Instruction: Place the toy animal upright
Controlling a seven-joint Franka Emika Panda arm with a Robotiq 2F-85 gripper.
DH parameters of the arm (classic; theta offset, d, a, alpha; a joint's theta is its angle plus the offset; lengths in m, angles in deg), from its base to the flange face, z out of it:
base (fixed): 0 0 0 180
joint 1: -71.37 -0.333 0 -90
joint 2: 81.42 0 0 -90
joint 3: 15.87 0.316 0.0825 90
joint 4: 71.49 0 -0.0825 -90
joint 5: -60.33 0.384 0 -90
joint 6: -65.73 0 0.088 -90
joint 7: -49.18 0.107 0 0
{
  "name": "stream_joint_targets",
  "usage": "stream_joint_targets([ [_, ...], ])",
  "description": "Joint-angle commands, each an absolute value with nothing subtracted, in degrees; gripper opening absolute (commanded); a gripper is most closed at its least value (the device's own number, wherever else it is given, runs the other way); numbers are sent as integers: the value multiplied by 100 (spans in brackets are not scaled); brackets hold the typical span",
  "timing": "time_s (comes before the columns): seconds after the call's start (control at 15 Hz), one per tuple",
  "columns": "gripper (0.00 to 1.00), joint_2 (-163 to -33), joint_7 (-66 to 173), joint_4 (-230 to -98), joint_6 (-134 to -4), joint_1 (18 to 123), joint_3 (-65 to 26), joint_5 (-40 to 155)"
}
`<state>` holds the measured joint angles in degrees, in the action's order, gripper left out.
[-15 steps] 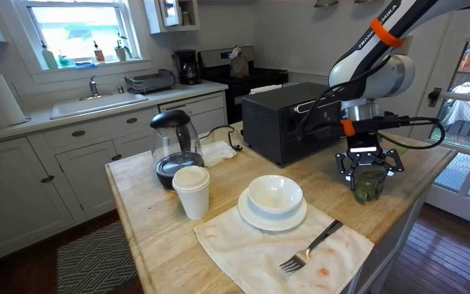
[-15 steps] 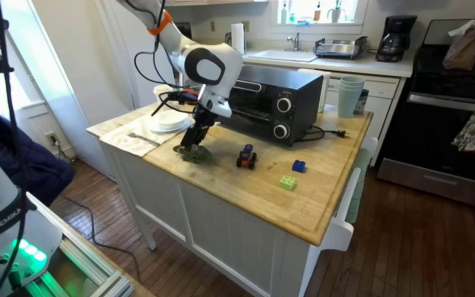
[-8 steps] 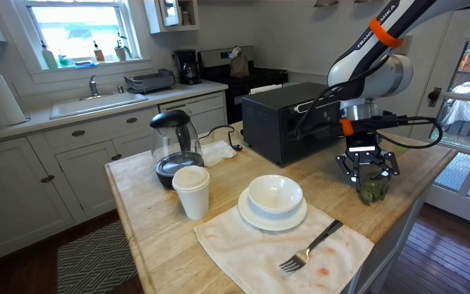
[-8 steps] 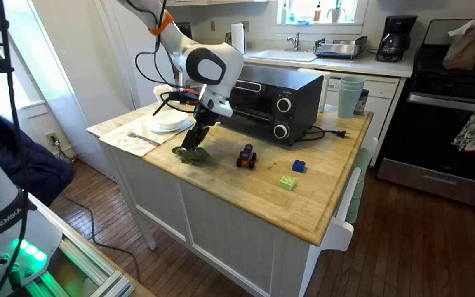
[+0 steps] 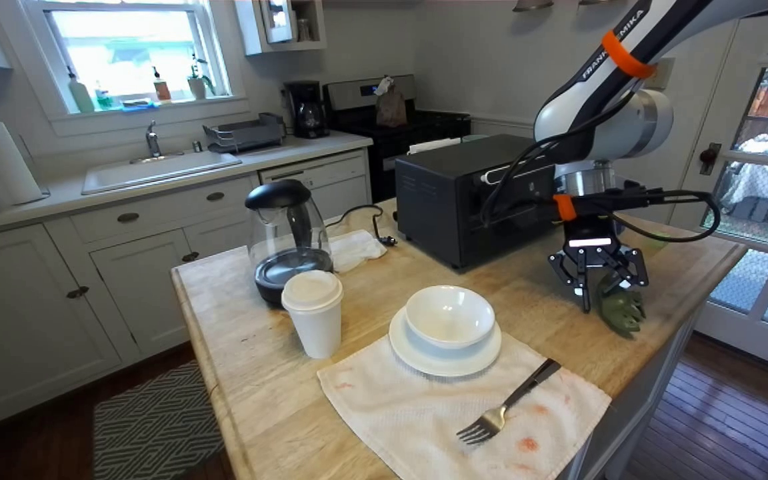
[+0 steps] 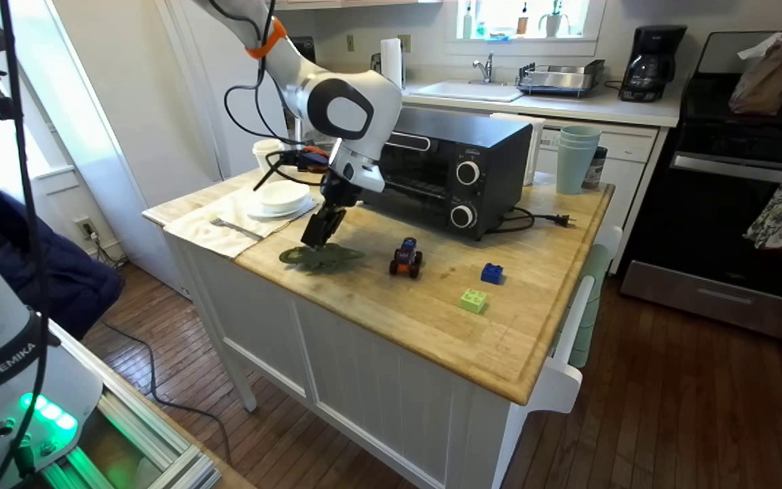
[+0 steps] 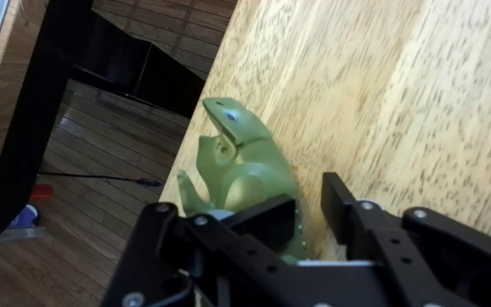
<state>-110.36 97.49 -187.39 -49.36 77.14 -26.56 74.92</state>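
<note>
The toy animal (image 5: 623,312) is a green figure with an open mouth, lying on its side on the wooden tabletop. Its head and raised leg show in the wrist view, where the toy animal (image 7: 264,164) points to the upper left; its rear is partly hidden by a finger. My gripper (image 7: 309,200) is low over it with the fingers drawn close, a narrow gap showing bare wood between them. One finger (image 7: 267,221) overlaps the toy's body, while the opposite one stands apart from it. In an exterior view the gripper (image 6: 315,241) is just above the toy animal (image 6: 323,258).
The black toaster oven (image 6: 459,170) stands close behind the arm. A toy truck (image 6: 406,258), a blue brick (image 6: 491,274) and a green brick (image 6: 473,301) are on the same table. A bowl (image 5: 451,317) on a plate and a fork (image 5: 511,403) lie nearby. The table edge (image 7: 186,136) is close to the toy.
The fingers have drawn closer together. The toy animal, between them a second ago, has slipped out and rolled to one side, now stretched out flatter. The arm has shifted only slightly.
</note>
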Motion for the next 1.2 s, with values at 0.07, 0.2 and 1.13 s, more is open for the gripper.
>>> stream_joint_targets([
  [0.07, 68, -10926, 9789, -18691, -4950, 7688, -2688, 7425],
  [0.2, 82, -10841, 9828, -18718, -4919, 7656, -2731, 7306],
  [1.13, 100, -10548, 9688, -18754, -4464, 7623, -2905, 6321],
])
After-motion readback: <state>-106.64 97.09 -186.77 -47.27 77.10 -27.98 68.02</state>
